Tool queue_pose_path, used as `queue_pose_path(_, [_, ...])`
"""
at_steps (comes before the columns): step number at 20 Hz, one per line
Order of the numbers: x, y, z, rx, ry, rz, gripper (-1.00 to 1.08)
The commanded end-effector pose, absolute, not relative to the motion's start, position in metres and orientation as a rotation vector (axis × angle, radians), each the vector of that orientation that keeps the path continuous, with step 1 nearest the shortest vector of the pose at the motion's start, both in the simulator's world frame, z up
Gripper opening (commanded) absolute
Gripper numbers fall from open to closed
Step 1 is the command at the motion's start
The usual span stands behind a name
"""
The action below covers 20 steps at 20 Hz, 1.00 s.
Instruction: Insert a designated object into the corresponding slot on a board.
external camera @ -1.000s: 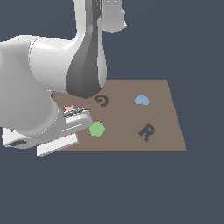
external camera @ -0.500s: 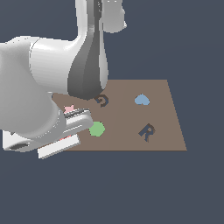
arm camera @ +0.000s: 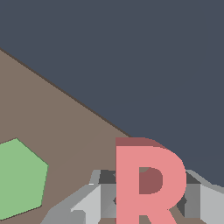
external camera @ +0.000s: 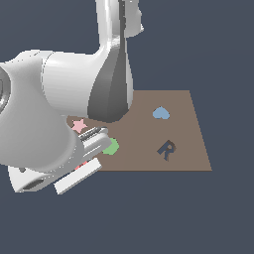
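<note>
Wrist view puts the pink-red R [arm camera: 146, 183] up close, upright, sitting between the grey fingers [arm camera: 89, 203] of the gripper [arm camera: 144, 205]; pads flank it on both sides, so the claw is narrowed on the R and holding it. Green polygon [arm camera: 19, 179] lies flat on the board [arm camera: 65, 127] at about 9 o'clock from the R. Board edge runs diagonally, dark background beyond it.

Exterior view: the R itself is almost hidden, only a thin red sliver near the gripper [external camera: 87, 166] at the board's [external camera: 149, 149] corner on the exterior view's left. R slot [external camera: 166, 149] is well apart, at roughly 3 o'clock from the gripper. Green polygon [external camera: 111, 147] just beside the fingers, half covered. Pale star [external camera: 78, 125] at 11 o'clock from the polygon. Blue shape [external camera: 160, 113] at 12 o'clock from the slot.

Versus half a second ago: arm link has swung over the board and now covers the G recess, which was visible then; gripper has moved right and toward the front and turned, with the R in it; shapes on the board sit as before.

Only the wrist view shows the grasp; only the exterior view shows the slot, star, blue shape.
</note>
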<state>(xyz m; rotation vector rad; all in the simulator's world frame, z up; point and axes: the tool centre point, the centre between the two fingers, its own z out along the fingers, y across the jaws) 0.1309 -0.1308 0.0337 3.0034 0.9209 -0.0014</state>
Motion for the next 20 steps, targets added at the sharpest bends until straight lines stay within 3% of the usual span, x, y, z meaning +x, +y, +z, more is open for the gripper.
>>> queue_pose_path(1, [0.139,-0.121,0.034,2.967,1.033,-0.001,-1.00])
queue_pose_path(20, [0.173,-0.032,0.036,2.550,1.833,0.000,-1.00])
